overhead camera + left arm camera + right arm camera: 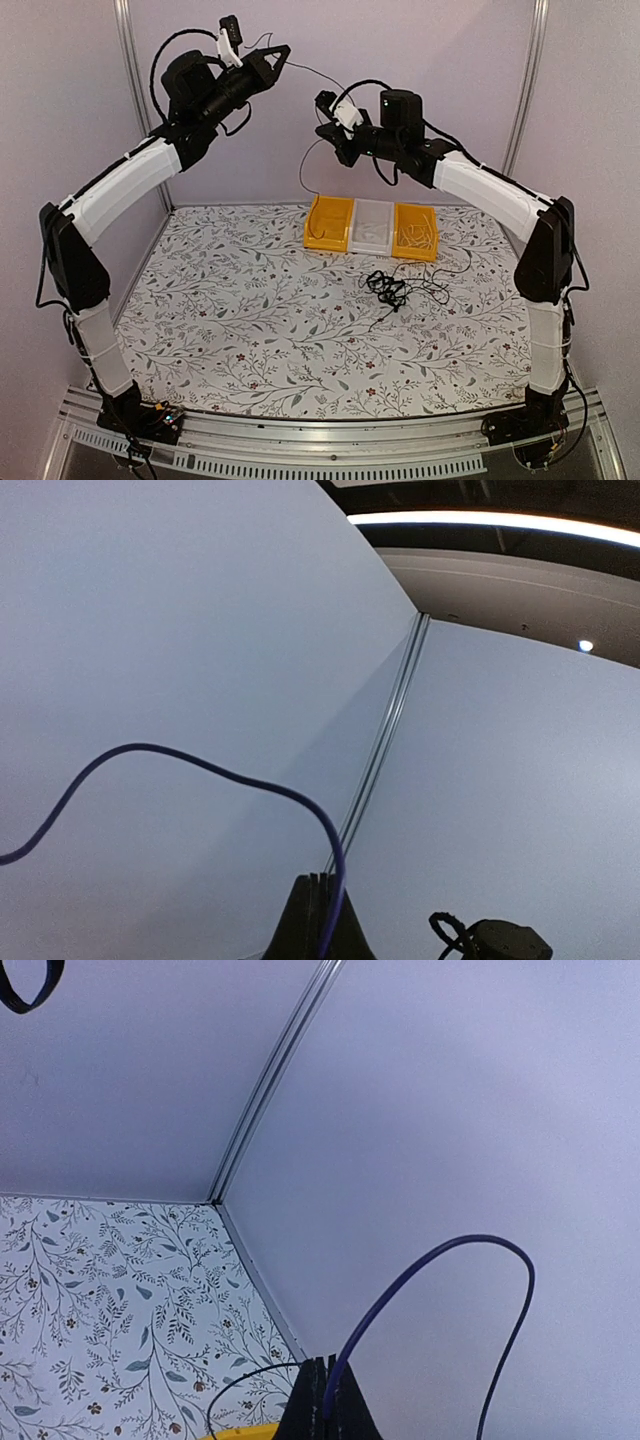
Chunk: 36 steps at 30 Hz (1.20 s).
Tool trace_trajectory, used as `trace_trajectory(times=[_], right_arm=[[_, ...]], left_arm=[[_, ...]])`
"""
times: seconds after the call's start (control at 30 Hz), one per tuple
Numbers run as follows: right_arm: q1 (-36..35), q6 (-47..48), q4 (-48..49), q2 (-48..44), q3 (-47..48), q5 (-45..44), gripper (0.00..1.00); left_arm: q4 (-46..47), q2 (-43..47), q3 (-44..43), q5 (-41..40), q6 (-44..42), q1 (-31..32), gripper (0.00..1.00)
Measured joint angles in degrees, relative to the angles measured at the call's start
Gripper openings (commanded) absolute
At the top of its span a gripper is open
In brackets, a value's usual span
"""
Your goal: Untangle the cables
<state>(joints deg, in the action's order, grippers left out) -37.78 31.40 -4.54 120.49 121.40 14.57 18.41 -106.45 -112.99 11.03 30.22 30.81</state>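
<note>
- The table (230, 320) offers open room left and near; the walls (450, 60) stand close behind both raised arms.
- The trays (372, 228) sit far, just beyond the clump of cables (390, 288); a dragged end could snag there.
- One strand (135, 746) spans the air between pincers; harder pulling risks slipping or snapping.
- Left pincer (317, 885) and right pincer (325, 1365) each clench it.

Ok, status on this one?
Left gripper shut on strand, raised. Right gripper shut on same strand. Clump on table near bins. Nothing blocking.
</note>
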Motion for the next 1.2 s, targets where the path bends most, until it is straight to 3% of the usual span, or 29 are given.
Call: trace_trajectory(times=[0.67,1.2], right_arm=[[3.32,-0.68,-0.52,4.74,0.52,-1.97,0.0],[2.97,-3.13,1.84,3.58,4.85,4.13,0.0]], left_arm=[[-0.31,0.0,1.42,0.04,0.0,0.0,0.0],[-0.31,0.0,1.42,-0.02,-0.22,0.0,0.0]])
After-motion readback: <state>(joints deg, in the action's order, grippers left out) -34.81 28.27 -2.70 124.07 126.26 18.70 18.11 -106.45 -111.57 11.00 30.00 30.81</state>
